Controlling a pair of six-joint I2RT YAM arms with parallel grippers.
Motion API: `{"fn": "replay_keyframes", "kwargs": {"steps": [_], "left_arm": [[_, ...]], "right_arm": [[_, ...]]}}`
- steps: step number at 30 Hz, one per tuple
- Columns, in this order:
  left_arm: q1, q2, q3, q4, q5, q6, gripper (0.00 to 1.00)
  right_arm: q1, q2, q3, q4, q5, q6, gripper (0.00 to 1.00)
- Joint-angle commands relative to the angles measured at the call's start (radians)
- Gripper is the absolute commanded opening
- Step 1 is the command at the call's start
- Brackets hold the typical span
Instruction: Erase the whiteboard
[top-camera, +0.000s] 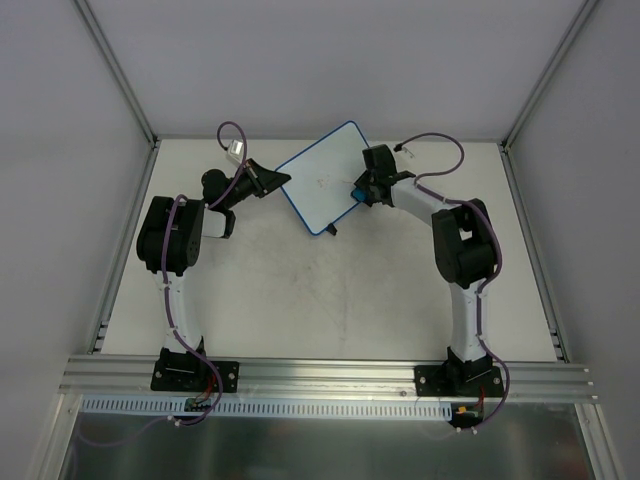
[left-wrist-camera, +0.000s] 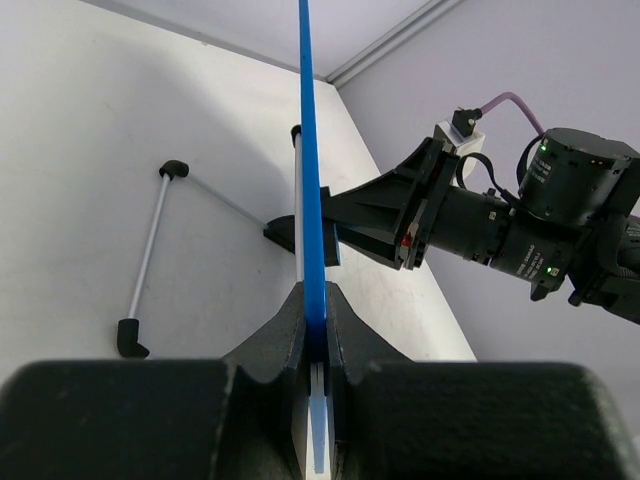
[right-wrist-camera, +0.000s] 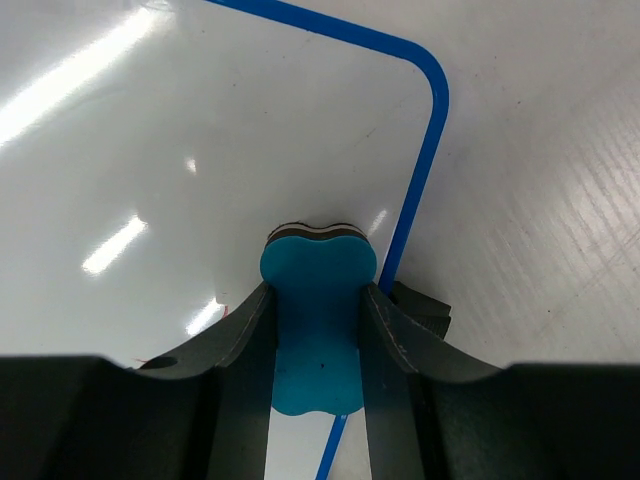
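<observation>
The whiteboard (top-camera: 322, 178), white with a thin blue frame, stands tilted at the back middle of the table. My left gripper (top-camera: 272, 180) is shut on its left edge; in the left wrist view the blue frame (left-wrist-camera: 311, 180) runs edge-on out of the gripper (left-wrist-camera: 316, 330). My right gripper (top-camera: 360, 190) is shut on a blue eraser (right-wrist-camera: 316, 300) whose felt end presses on the board face (right-wrist-camera: 200, 150) near its rounded corner. A small red trace (right-wrist-camera: 152, 362) shows beside the left finger. The eraser also shows in the top view (top-camera: 357, 192).
A black board foot (right-wrist-camera: 420, 305) shows behind the frame; another shows in the top view (top-camera: 332, 231). A thin grey rod stand with black end caps (left-wrist-camera: 148, 255) lies on the table. Grey walls and metal rails (top-camera: 130, 250) border the table.
</observation>
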Motion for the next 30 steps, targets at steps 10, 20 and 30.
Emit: {"fn": "replay_keyframes", "kwargs": {"steps": [10, 20, 30], "left_arm": [[-0.021, -0.013, 0.007, 0.390, 0.097, -0.004, 0.00], [-0.021, -0.013, 0.008, 0.390, 0.102, -0.004, 0.00], [-0.020, -0.011, 0.011, 0.390, 0.104, -0.007, 0.00]], "right_arm": [[0.053, 0.077, 0.079, -0.151, -0.009, -0.071, 0.00], [0.131, 0.104, 0.154, 0.006, -0.071, -0.254, 0.00], [0.183, 0.100, 0.154, 0.170, -0.246, -0.407, 0.00]]}}
